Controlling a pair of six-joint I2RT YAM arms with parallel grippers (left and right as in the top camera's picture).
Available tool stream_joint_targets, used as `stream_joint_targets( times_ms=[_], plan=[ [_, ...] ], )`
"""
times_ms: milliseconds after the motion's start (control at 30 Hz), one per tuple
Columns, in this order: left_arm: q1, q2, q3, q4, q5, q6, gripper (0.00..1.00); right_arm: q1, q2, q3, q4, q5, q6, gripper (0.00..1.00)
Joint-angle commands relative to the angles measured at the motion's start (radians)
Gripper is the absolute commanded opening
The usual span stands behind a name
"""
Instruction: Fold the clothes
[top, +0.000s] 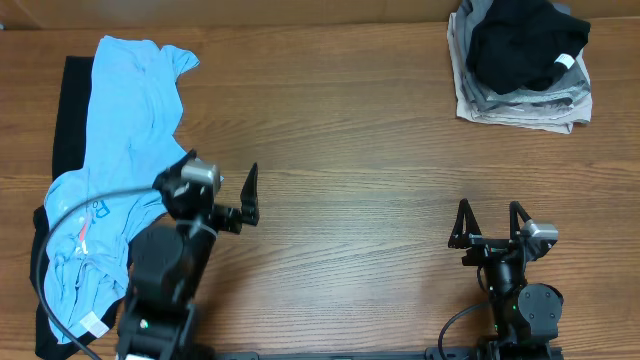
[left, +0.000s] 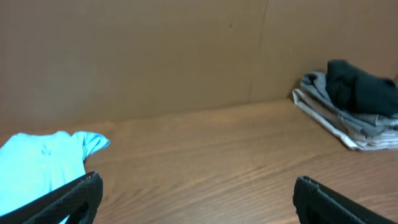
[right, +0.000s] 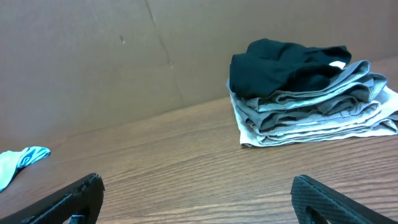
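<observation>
Light blue T-shirt (top: 118, 140) rumpled at left, overlying black garment (top: 70, 100). Second black garment (top: 520, 45), white-labelled, crumpled atop folded grey stack (top: 520, 108), far right.

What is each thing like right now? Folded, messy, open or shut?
blue T-shirt: unfolded, rumpled, lying over the black cloth.
black cloth: mostly hidden under the T-shirt.
grey stack: folded.
black top: bunched up on the stack.
left end effector: open, empty.
right end effector: open, empty.

Black arms (top: 165, 265) and fingers (top: 250, 188), silver wrist cameras (top: 200, 176).
</observation>
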Motion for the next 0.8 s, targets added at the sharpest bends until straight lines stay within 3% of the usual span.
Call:
stream_joint_targets(
  times_ms=[0,767],
  plan=[
    [0.016,-0.094,-0.122,0.08,-0.024,-0.043,1.0,0.006,-0.012,-0.011,0.005,-0.005,0.001,1.0],
    [0.09,-0.537,-0.41,0.157,-0.044,-0.076,1.0,0.006,-0.012,-0.011,0.005,-0.005,0.001,1.0]
  ],
)
